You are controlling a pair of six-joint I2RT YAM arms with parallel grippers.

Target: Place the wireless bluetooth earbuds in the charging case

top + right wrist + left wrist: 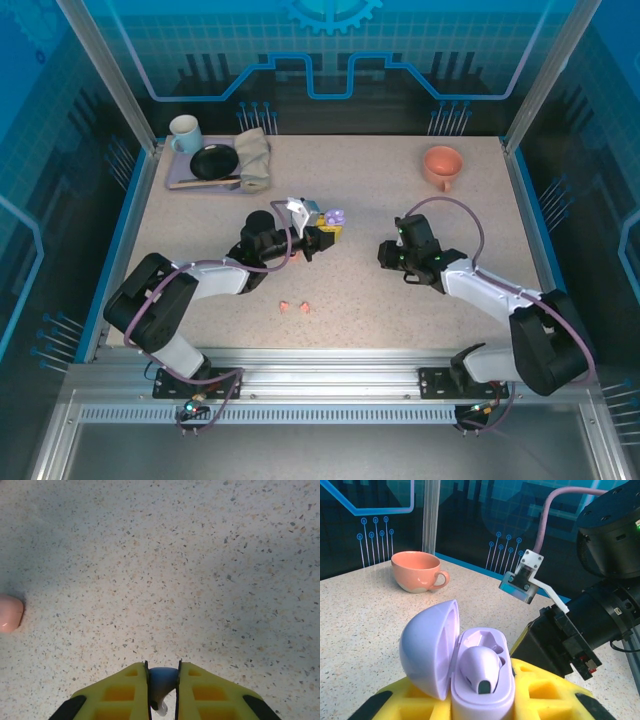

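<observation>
At speckled beige counter (420, 300) centre, left claw (322, 240) clamps open lilac plastic charging case (482, 702), one lilac earbud (480, 667) seated; right claw (386, 254), at its 3 o'clock, pinches small bluish-lilac bud (161, 680). Best align over empty socket (487, 641), lower slowly. Two salmon-pink buds (293, 306) lie at 6 o'clock. Flat matte surface, blue-panelled enclosure (330, 60).

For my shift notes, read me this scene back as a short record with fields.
Left gripper: shut on open lilac plastic charging case
Case contents: one lilac earbud seated, second slot empty
Right gripper: shut on small lilac-grey earbud
Loose on speckled table: two salmon-pink plastic earbuds, side by side
</observation>
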